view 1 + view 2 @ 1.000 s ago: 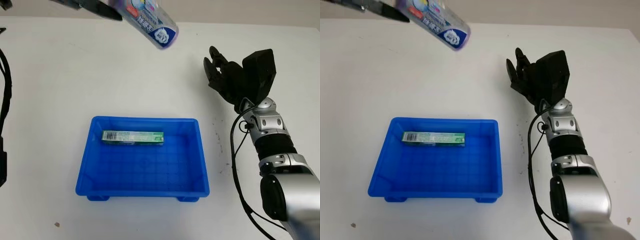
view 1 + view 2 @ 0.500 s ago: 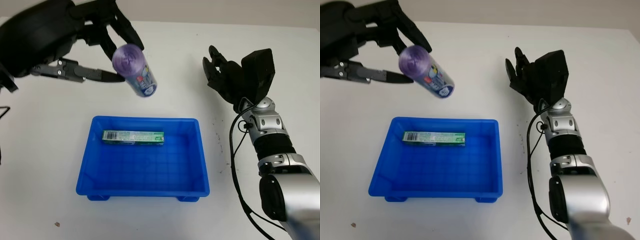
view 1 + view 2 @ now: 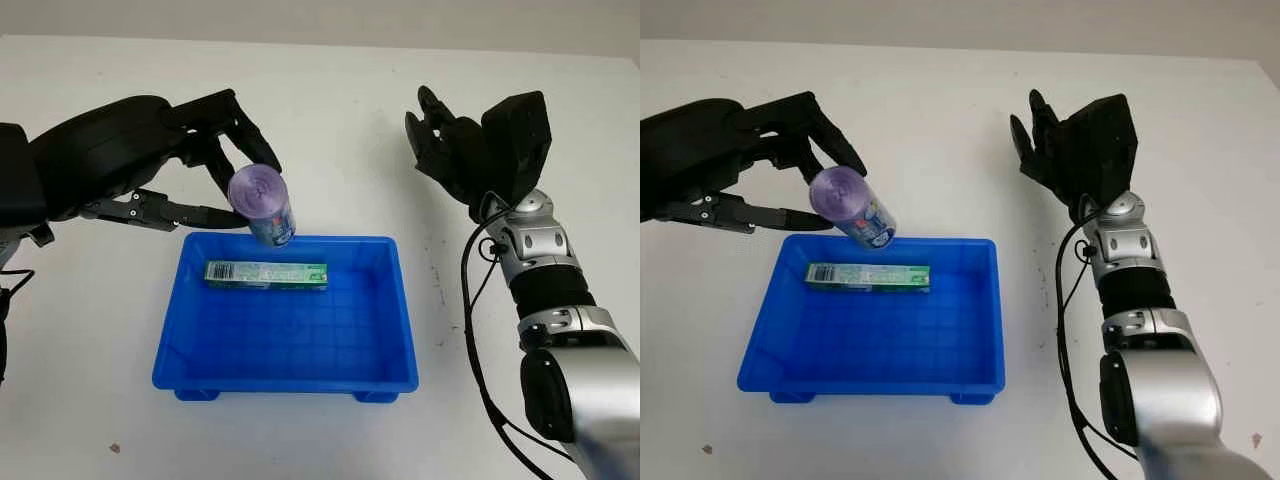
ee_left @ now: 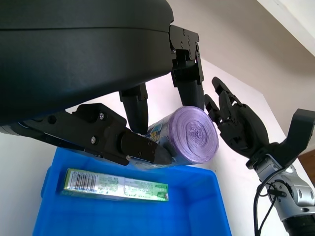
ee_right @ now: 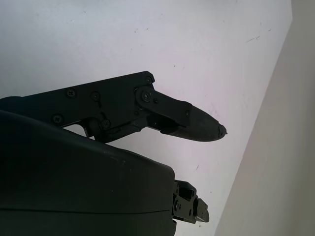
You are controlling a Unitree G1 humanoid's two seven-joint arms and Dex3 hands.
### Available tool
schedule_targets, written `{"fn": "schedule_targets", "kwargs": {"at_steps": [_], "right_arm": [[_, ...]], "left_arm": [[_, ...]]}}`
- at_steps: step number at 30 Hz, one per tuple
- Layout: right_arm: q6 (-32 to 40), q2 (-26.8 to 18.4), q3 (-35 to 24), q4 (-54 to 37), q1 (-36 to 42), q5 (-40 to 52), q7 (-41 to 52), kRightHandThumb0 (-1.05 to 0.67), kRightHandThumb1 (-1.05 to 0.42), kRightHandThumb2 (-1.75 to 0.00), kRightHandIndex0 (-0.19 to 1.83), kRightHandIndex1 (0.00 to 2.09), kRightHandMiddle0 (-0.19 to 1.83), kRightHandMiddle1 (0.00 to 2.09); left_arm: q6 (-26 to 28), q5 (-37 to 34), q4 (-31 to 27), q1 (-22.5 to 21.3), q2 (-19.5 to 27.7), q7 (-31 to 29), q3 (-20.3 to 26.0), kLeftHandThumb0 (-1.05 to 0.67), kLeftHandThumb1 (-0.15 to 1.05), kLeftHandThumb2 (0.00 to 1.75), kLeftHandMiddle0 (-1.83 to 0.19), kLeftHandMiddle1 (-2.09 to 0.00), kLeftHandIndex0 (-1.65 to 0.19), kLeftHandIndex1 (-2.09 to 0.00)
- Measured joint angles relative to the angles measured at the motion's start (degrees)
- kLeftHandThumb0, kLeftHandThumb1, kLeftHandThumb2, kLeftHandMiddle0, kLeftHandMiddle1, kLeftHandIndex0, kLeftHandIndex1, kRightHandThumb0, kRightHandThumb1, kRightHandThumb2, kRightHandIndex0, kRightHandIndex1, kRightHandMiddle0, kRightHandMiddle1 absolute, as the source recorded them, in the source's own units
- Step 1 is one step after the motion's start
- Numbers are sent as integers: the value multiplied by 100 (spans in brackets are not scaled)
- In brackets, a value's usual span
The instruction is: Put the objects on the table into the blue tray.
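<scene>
Left hand (image 3: 150, 165) gripping roll of purple bags — now lowered from table's far edge to just above tray's (image 3: 390, 300) far rim, tilted. Box (image 3: 266, 274) already inside. Release likely next. Right hand (image 3: 470, 155) open, raised beyond tray's right side.

Can't read the label on the roll of purple bags (image 3: 262, 205), print's too small, and my left hand (image 3: 150, 165) covers part of its side, so I can't see how far the fingers wrap it. Same with the green box (image 3: 266, 274) in the blue tray (image 3: 300, 375): lettering is unreadable. Left arm runs off the frame edge, and the roll hides a bit of the tray's far rim.
</scene>
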Motion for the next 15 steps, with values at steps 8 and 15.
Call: {"fn": "schedule_targets", "kwargs": {"at_steps": [8, 15], "right_arm": [[72, 0, 6, -24, 0, -6, 26, -54, -105, -71, -19, 0, -19, 0], [72, 0, -2, -24, 0, 4, 44, -53, -105, -71, -19, 0, -19, 0]], "left_arm": [[58, -6, 122, -6, 171, -433, -240, -23, 105, 11, -13, -83, 2, -94], [135, 27, 272, -192, 412, -862, -562, -15, 101, 25, -11, -9, -3, -31]]}}
